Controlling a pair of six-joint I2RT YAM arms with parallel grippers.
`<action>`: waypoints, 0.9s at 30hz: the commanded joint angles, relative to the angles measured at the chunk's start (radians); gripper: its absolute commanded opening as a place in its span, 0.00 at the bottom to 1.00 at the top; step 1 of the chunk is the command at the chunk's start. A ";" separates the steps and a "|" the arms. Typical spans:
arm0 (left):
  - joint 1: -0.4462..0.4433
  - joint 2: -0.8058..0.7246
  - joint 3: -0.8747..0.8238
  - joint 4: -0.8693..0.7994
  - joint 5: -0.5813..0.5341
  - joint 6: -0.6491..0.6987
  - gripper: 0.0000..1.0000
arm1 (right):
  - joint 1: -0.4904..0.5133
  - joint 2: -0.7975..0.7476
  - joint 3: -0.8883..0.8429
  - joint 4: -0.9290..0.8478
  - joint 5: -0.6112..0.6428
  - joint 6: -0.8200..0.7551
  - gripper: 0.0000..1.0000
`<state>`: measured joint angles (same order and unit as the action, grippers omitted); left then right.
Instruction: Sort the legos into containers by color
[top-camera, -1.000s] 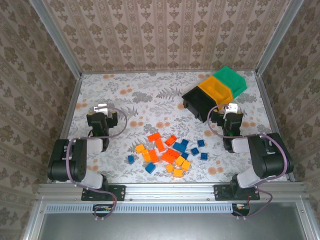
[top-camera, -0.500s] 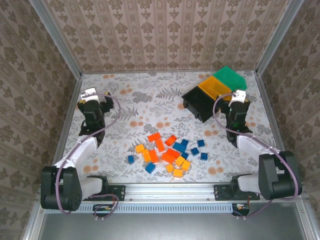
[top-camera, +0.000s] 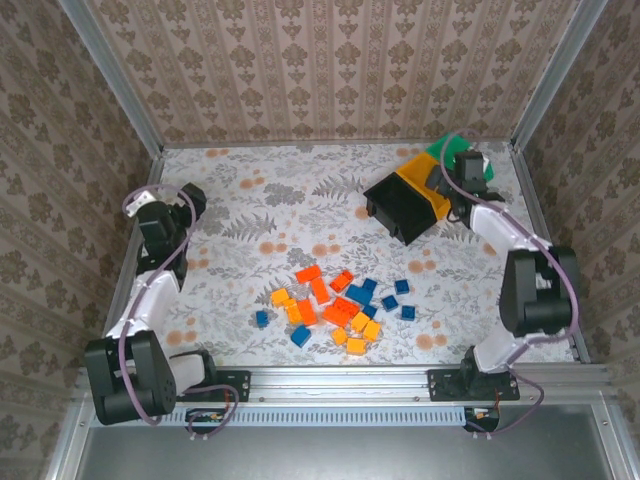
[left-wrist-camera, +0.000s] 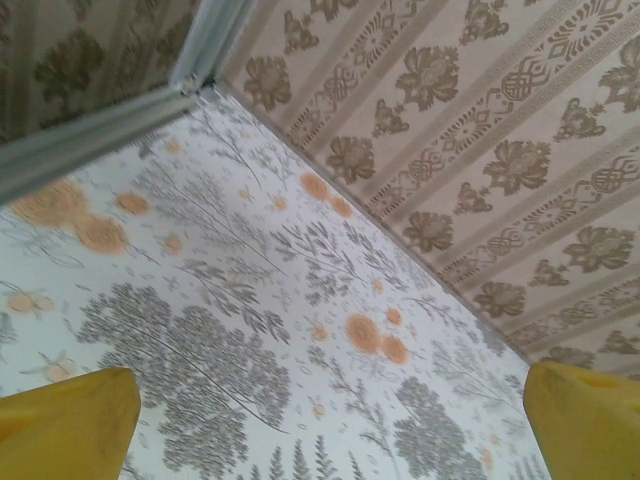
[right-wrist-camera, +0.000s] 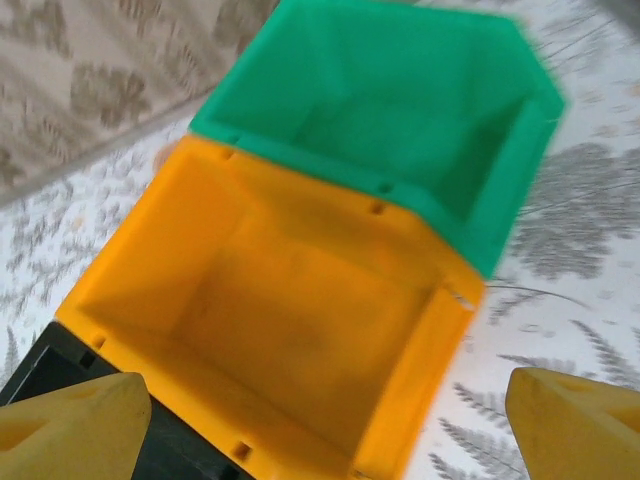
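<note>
The legos (top-camera: 332, 305) lie in a loose pile of blue, red-orange and yellow-orange bricks at the front middle of the table. The containers stand at the back right, joined in a slanted row: black (top-camera: 395, 208), yellow-orange (top-camera: 425, 185) and green (top-camera: 450, 150). My right gripper (top-camera: 455, 172) hangs over them. In the right wrist view it (right-wrist-camera: 322, 425) is open above the empty yellow-orange bin (right-wrist-camera: 280, 300), with the green bin (right-wrist-camera: 400, 100) beyond and the black one (right-wrist-camera: 40, 372) at the lower left. My left gripper (left-wrist-camera: 325, 430) is open over bare table at the far left (top-camera: 185, 200).
Patterned walls and metal corner posts (top-camera: 110, 80) close the table on three sides. A metal rail (top-camera: 340, 380) runs along the front edge, where both arm bases are bolted. The table's back left corner (left-wrist-camera: 195, 85) shows ahead of the left gripper.
Both arms have unfolded. The left gripper swung back and left, away from the pile. The right gripper moved back and up, from beside the black bin to over the yellow-orange one.
</note>
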<state>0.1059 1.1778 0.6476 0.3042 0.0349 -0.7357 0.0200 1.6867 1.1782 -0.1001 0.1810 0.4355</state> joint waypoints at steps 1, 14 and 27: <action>-0.004 0.017 0.046 -0.006 0.149 -0.109 1.00 | 0.029 0.105 0.123 -0.173 -0.095 -0.092 0.93; -0.200 0.026 0.134 -0.302 0.153 -0.041 0.82 | 0.124 0.294 0.253 -0.234 -0.136 -0.081 0.81; -0.409 0.336 0.241 -0.168 0.232 -0.072 0.72 | 0.434 0.339 0.287 -0.230 0.019 0.185 0.66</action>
<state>-0.2844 1.4734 0.8242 0.0925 0.2264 -0.7944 0.4110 1.9820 1.4307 -0.2951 0.1513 0.5179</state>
